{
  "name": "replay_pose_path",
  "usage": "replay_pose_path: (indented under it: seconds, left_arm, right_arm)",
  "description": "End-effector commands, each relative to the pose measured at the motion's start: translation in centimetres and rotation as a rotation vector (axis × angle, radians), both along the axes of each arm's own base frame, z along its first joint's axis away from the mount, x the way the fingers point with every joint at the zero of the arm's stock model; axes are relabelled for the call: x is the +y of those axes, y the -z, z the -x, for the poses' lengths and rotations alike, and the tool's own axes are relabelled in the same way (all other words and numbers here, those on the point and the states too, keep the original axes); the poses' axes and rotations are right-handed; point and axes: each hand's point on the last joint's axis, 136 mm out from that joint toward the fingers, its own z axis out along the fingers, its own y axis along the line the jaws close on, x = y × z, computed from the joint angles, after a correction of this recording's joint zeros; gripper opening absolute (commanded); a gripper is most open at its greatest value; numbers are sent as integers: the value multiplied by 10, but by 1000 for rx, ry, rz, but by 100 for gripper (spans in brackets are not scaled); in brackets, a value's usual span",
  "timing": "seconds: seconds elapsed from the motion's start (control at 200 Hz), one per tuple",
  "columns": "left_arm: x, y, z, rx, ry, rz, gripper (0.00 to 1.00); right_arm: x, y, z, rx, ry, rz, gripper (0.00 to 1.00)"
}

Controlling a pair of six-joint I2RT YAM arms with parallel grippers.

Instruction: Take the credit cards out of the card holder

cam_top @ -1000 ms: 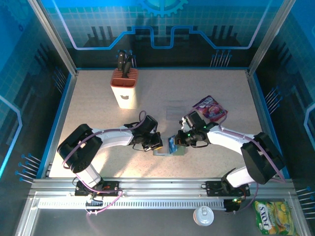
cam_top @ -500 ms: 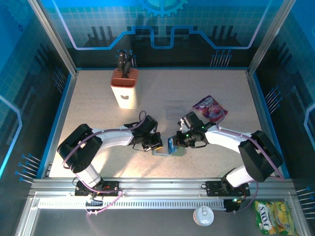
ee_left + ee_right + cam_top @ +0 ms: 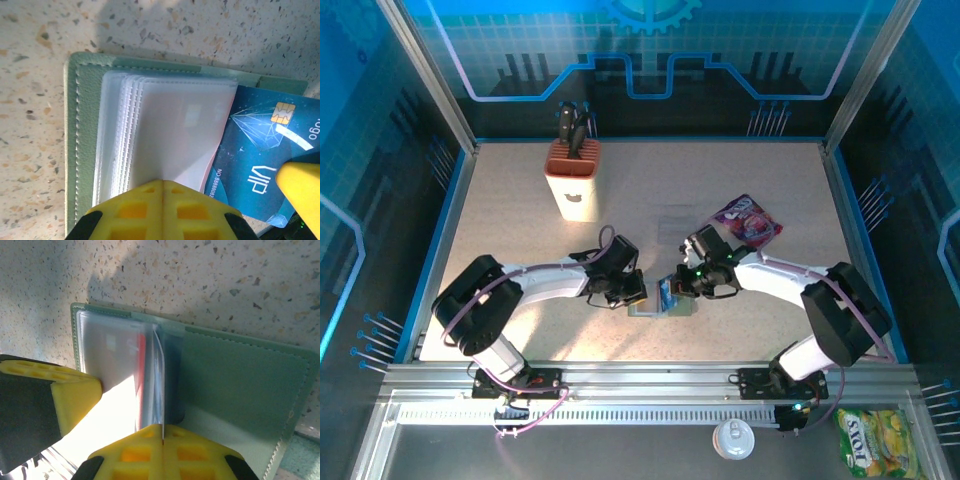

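While both jaws stay clenched, the right arm (image 3: 775,277) has edged leftward.

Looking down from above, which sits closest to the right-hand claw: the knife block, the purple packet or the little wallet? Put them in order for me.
Measured from the right gripper in the top view:
1. card holder, right at its fingertips, near the table's front middle.
2. purple snack packet, farther back, to the right.
3. knife block, far back on the left.
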Motion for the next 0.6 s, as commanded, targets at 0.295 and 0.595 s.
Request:
replay_pose_path:
  seconds: [0.295, 0.595]
  left_arm:
    - [12, 3, 9, 15, 16, -56, 4]
    - [2, -20, -4, -37, 23, -29, 8]
  right_arm:
    - [5, -9, -2, -25, -40, 11, 5]
    - [1, -56, -20, -208, -204, 76, 1]
